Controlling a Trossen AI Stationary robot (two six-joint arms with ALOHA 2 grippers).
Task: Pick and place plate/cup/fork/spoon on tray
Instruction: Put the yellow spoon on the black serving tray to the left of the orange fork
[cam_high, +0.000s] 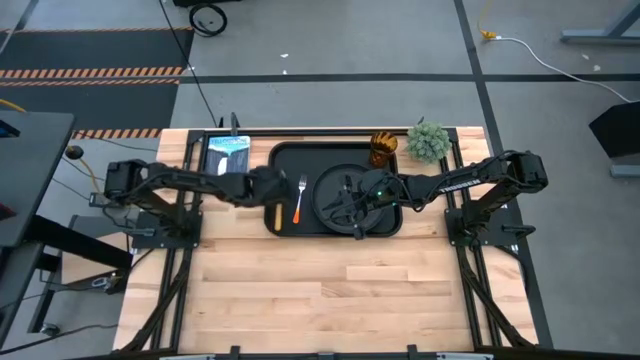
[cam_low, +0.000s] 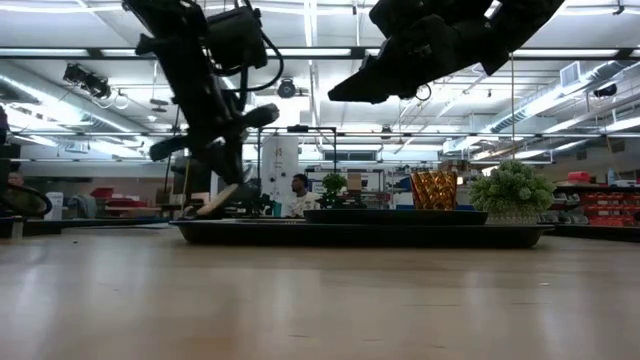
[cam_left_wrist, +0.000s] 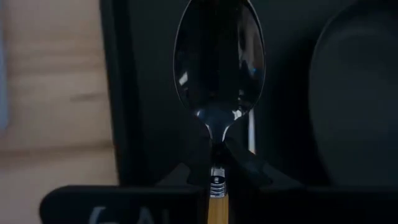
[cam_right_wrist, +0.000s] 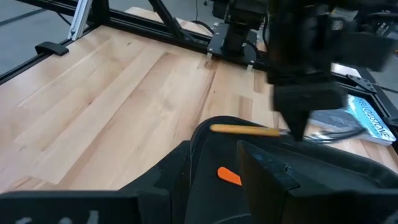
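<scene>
The black tray lies at the table's far middle. The black plate lies on the tray's right half, and the fork lies on the tray left of it. My left gripper is over the tray's left edge, shut on the spoon. My right gripper hangs open and empty above the plate. The amber cup stands at the tray's far right corner; whether it is on the tray or behind it, I cannot tell. My left gripper pinches the spoon's thin metal neck between its two fingers, between the bowl and the tan handle. The fingers slant down from the table's left and cross the spoon. The spoon is tilted, its handle end low over the tray's left rim.
A small green potted plant stands right of the cup. A blue booklet lies on the table left of the tray. The near half of the wooden table is bare wood. A person shows far behind the table.
</scene>
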